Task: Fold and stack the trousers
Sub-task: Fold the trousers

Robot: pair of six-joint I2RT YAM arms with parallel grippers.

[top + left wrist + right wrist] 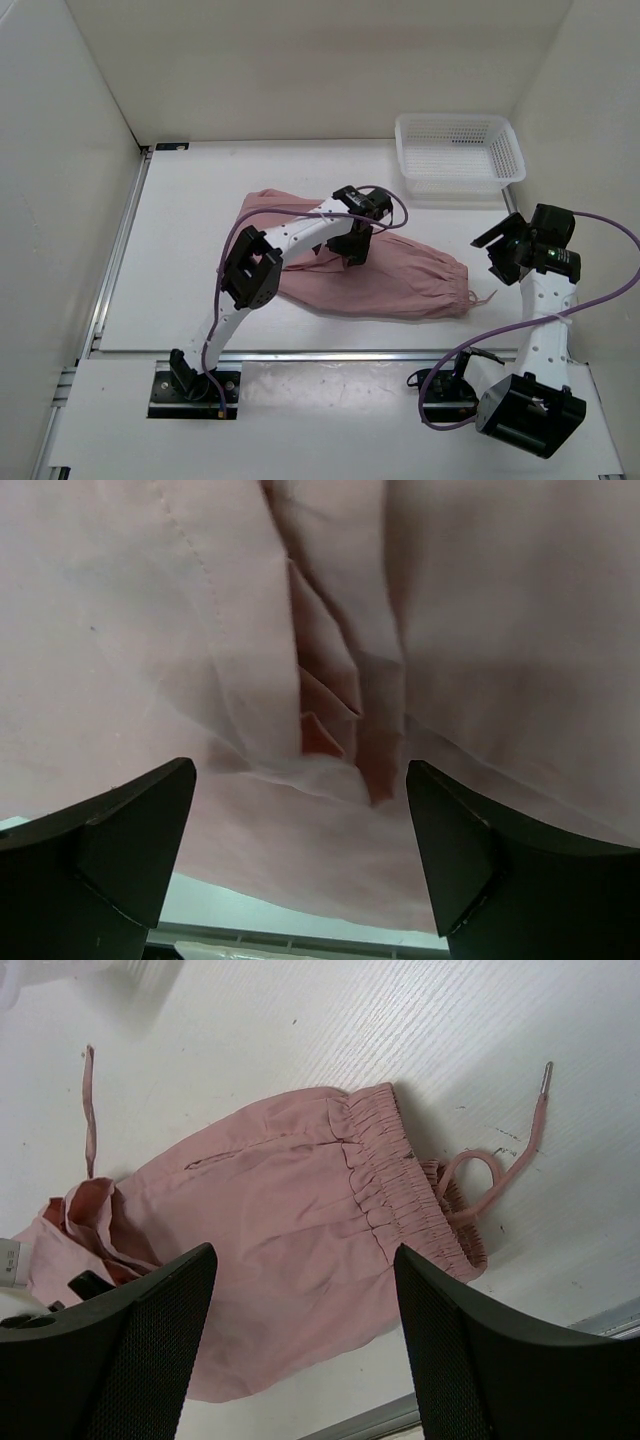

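- You're working in a robot lab test cell, not a home or shop.
- Plain white walls box in your white table.
- Aluminium rails edge it, and the arms are bolted to its near edge.

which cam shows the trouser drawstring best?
Right wrist: the drawstring lies looped on the table beside the gathered waistband, with its metal tip visible. Top external shows only a thin thread at the right end of the trousers. Left wrist shows just folded pink cloth, no drawstring.
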